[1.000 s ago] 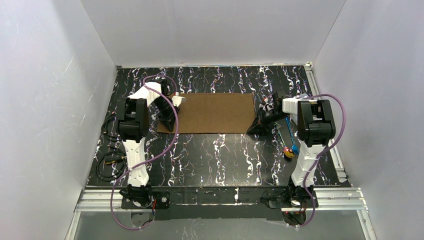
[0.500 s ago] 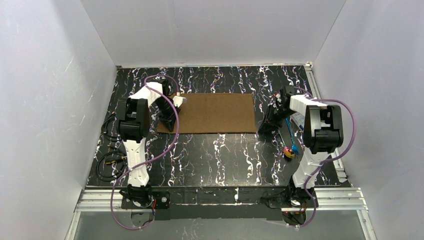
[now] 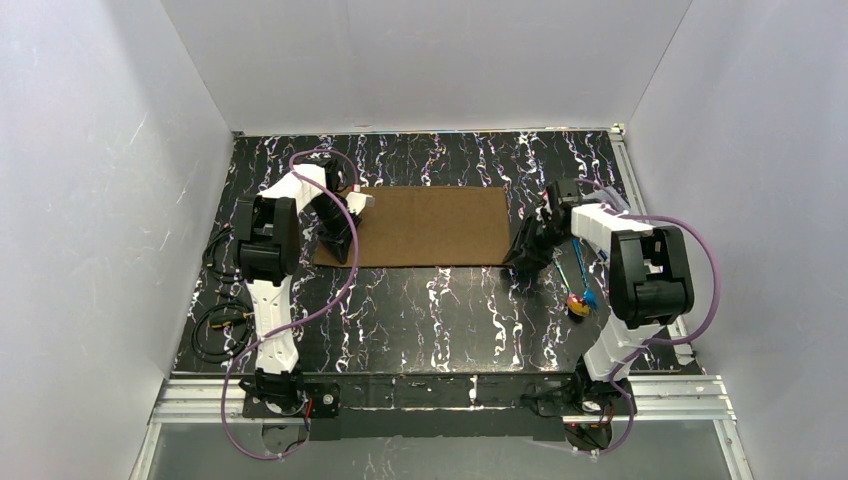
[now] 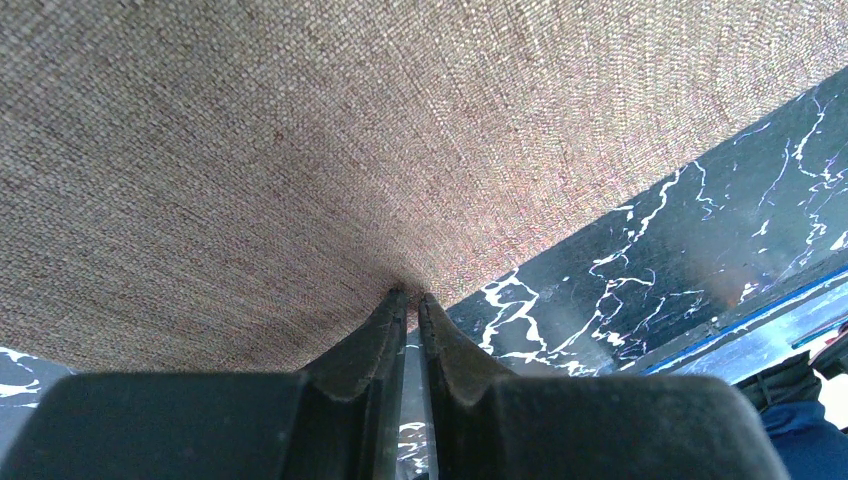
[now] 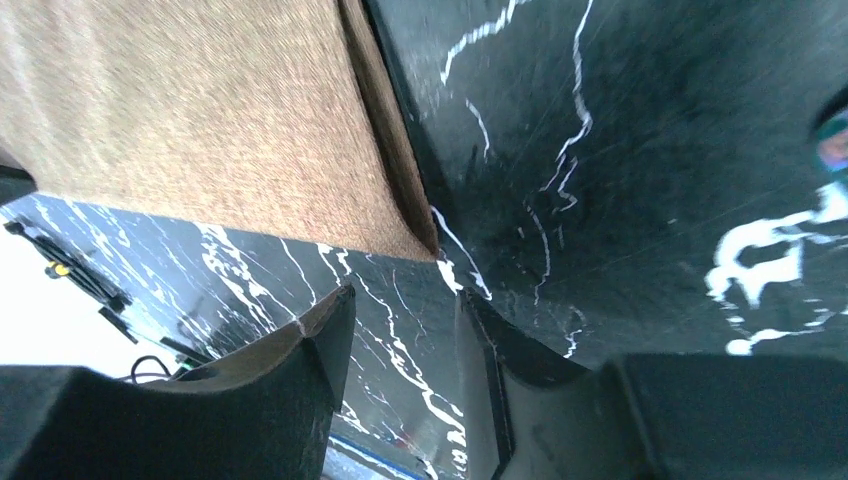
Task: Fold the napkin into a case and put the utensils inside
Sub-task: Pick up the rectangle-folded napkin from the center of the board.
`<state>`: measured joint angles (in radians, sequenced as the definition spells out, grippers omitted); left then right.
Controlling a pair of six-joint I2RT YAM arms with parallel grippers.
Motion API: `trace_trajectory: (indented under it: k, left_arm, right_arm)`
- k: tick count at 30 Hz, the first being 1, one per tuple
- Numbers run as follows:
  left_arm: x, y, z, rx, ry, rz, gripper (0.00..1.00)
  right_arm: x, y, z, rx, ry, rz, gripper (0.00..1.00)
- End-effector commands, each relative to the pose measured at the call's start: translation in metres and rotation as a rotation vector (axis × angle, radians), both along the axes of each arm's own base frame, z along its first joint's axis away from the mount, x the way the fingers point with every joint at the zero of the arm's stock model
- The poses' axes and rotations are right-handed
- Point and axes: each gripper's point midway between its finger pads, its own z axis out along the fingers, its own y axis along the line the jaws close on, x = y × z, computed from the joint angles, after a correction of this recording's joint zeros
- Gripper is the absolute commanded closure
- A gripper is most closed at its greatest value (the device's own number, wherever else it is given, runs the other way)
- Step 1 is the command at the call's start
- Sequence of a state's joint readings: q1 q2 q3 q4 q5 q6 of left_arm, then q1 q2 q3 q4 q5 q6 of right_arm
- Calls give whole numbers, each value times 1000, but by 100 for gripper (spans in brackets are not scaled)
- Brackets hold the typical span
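While the napkin point(image 3: 430, 225) lies flat on the table point(image 3: 420, 310), long axis running left-right, left jaws pinch its left end; right jaws parted, empty, just off its near right corner.

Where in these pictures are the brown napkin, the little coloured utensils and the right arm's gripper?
napkin point(image 3: 430, 225), top view, middle of the brown sheet.
utensils point(image 3: 578, 300), top view, their colourful near ends.
right gripper point(image 5: 405, 300), right wrist view, midway between its open fingertips.
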<state>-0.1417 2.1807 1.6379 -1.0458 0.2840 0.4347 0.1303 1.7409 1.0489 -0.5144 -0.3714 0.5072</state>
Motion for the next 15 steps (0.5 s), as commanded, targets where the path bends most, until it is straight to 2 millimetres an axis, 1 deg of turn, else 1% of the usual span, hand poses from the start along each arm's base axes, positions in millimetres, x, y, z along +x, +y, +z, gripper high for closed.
trace_trajectory:
  k: [1, 7, 11, 15]
  left_arm:
    - [20, 10, -6, 53, -91, -33, 89]
    - [20, 9, -7, 47, -87, -30, 89]
    - [19, 9, -6, 46, -87, -29, 89]
    - [20, 8, -6, 43, -89, -27, 89]
  right_arm:
    - [4, 7, 2, 1, -14, -78, 50]
    - [8, 5, -6, -16, -23, -151, 51]
    - [13, 7, -14, -9, -28, -184, 55]
    - [9, 12, -25, 6, -3, -191, 61]
